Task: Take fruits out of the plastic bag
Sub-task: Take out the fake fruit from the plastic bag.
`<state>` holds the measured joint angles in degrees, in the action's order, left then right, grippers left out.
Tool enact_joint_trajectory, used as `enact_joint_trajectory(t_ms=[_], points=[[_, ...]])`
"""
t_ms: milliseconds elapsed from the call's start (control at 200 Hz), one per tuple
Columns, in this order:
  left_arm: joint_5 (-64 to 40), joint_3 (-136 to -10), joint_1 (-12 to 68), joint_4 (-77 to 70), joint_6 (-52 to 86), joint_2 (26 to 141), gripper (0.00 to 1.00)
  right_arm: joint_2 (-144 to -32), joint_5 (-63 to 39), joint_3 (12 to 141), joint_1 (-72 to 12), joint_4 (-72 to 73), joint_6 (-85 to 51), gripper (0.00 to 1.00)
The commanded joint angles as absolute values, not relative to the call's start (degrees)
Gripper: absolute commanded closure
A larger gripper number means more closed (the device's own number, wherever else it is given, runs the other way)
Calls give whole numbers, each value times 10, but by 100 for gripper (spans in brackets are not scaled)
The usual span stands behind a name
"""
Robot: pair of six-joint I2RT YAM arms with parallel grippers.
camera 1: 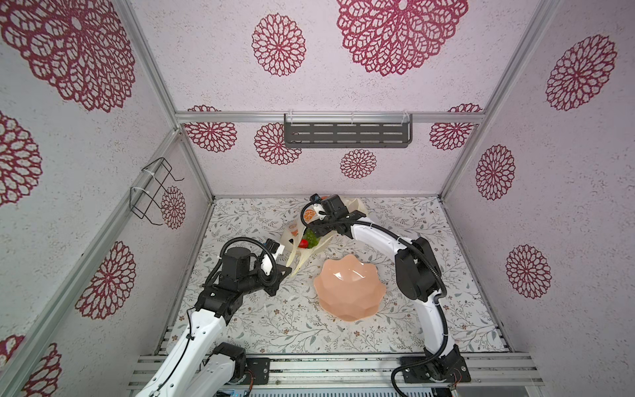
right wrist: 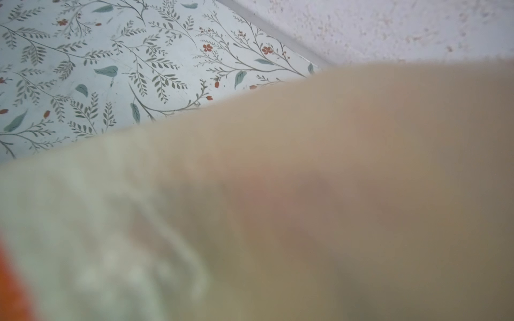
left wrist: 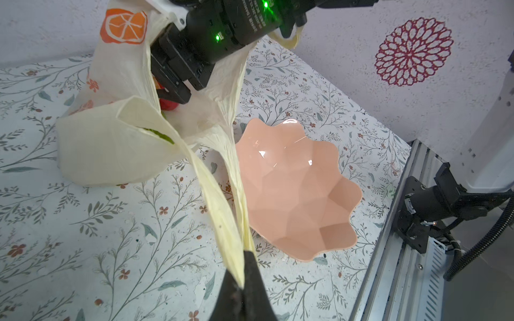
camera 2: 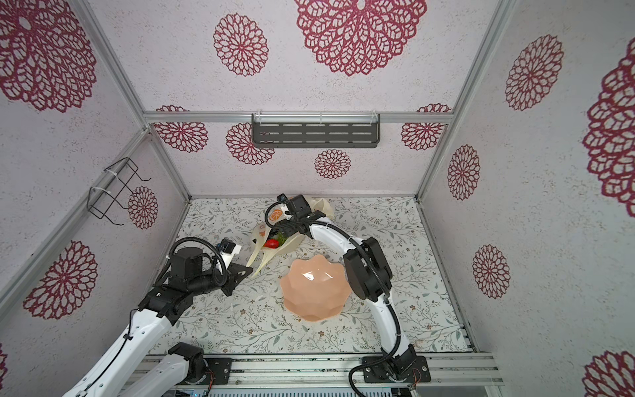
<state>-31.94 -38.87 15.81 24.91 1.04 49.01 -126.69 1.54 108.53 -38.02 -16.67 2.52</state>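
0 fruits (camera 1: 303,244) sit in the bowl (camera 1: 350,295) yet — the left gripper (left wrist: 244,266) pinches the plastic bag (left wrist: 105,150), the right gripper (left wrist: 173,96) reaches inside, spread open.

left claw (left wrist: 244,266) pinched closed; right arm (camera 1: 378,237) arches forward, wrist dipped.

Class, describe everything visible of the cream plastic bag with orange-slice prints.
The thin, crinkly, translucent cream plastic bag lies on the floral tabletop, mouth open. Its loop handles are pulled taut into the shut left end effector. The right end effector reaches inside, where a red fruit and green grapes show.
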Motion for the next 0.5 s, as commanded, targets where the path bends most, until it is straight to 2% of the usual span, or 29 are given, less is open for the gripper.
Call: enact_joint_trajectory(t_ms=[0, 270, 495], points=[[-334, -389, 161, 243, -1, 497, 95, -1260, 18, 1100, -377, -135, 21, 10], [-335, -386, 162, 244, -8, 497, 96, -1302, 44, 1130, -375, -127, 22, 10], [-325, -384, 162, 245, -10, 488, 95, -1313, 46, 1137, -373, -132, 21, 14]])
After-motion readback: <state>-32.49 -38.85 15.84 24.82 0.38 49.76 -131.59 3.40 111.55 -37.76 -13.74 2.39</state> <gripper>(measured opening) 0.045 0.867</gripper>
